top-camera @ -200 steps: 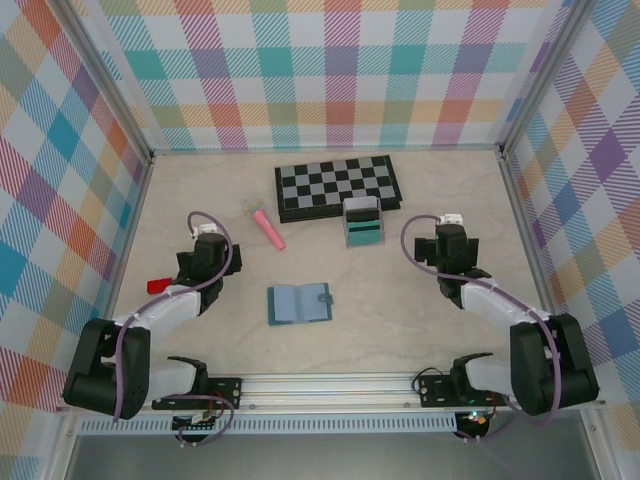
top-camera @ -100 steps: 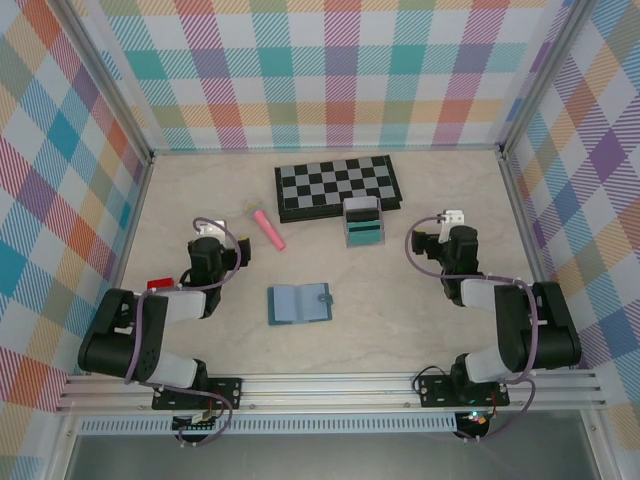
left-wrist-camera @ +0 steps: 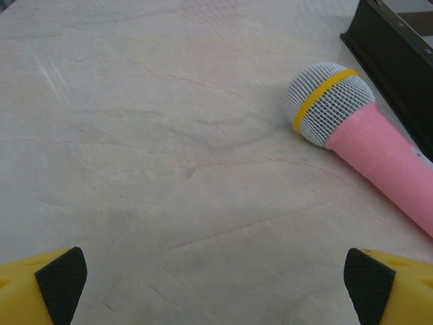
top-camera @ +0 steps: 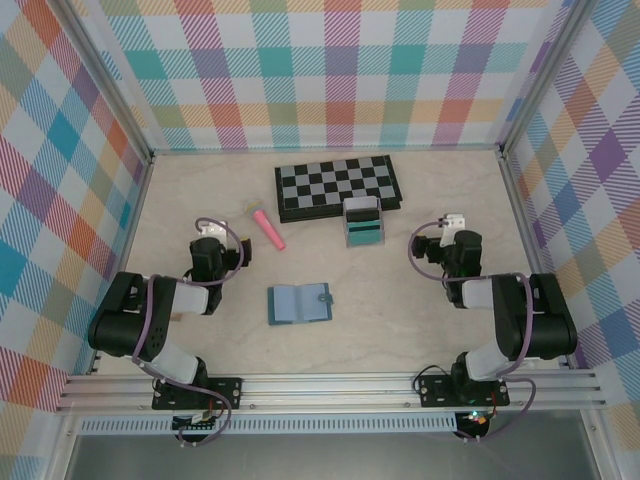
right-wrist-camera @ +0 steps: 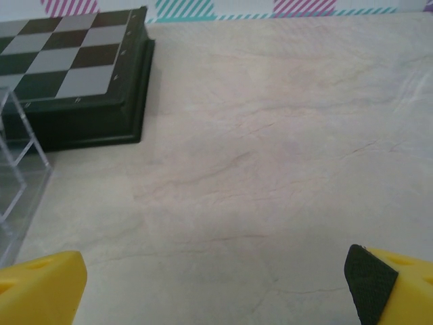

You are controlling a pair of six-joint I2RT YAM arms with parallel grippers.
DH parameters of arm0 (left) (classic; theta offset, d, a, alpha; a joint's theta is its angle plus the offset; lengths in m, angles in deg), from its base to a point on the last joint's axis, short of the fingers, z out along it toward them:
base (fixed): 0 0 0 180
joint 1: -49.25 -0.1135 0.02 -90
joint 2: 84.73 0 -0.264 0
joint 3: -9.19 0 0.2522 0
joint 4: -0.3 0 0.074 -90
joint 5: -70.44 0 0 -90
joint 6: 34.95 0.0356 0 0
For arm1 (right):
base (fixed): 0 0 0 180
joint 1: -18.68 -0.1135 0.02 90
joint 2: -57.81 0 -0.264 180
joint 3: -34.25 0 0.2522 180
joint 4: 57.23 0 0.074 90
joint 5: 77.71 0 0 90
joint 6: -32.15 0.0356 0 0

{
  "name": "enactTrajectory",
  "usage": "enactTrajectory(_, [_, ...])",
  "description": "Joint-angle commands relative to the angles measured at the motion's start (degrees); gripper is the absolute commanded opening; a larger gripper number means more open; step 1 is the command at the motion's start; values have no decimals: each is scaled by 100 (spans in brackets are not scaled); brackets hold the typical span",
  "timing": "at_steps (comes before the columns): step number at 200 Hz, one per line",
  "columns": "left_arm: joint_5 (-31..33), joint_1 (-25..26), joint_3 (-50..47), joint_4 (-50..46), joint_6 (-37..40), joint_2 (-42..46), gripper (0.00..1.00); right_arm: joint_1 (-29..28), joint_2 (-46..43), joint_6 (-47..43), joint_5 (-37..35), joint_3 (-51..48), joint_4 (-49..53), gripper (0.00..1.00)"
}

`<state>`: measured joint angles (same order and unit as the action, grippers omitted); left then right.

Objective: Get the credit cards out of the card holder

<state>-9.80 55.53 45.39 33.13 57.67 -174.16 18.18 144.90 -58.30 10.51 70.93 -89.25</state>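
The blue-grey card holder (top-camera: 299, 303) lies flat mid-table, its snap tab on the right edge. Teal and pale grey credit cards (top-camera: 363, 224) with a dark stripe stand in a clear rack in front of the chessboard. My left gripper (top-camera: 213, 243) sits left of the holder, open (left-wrist-camera: 215, 284) over bare table, its yellow fingers (left-wrist-camera: 40, 288) wide apart. My right gripper (top-camera: 455, 238) sits right of the holder, also open (right-wrist-camera: 216, 284) with nothing between its fingertips (right-wrist-camera: 40, 284).
A pink toy microphone (top-camera: 267, 228) lies just ahead of the left gripper (left-wrist-camera: 365, 135). The black-and-grey chessboard (top-camera: 338, 186) lies at the back (right-wrist-camera: 74, 74). The clear rack's edge (right-wrist-camera: 13, 176) is at the right gripper's left. Checked walls enclose three sides.
Both arms have swung their raised elbows forward and inward, and the wrists shifted slightly. The jaws stayed open. The card holder and cards have not moved.
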Motion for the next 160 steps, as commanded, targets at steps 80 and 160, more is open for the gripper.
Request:
enactTrajectory(80, [-163,-163,149,4,-127,-22,100,8,32,132,178,90,-9,100])
enactTrajectory(160, [-199,-163,165,-27,-120,-33,100,5,36,133,178,89,-10,100])
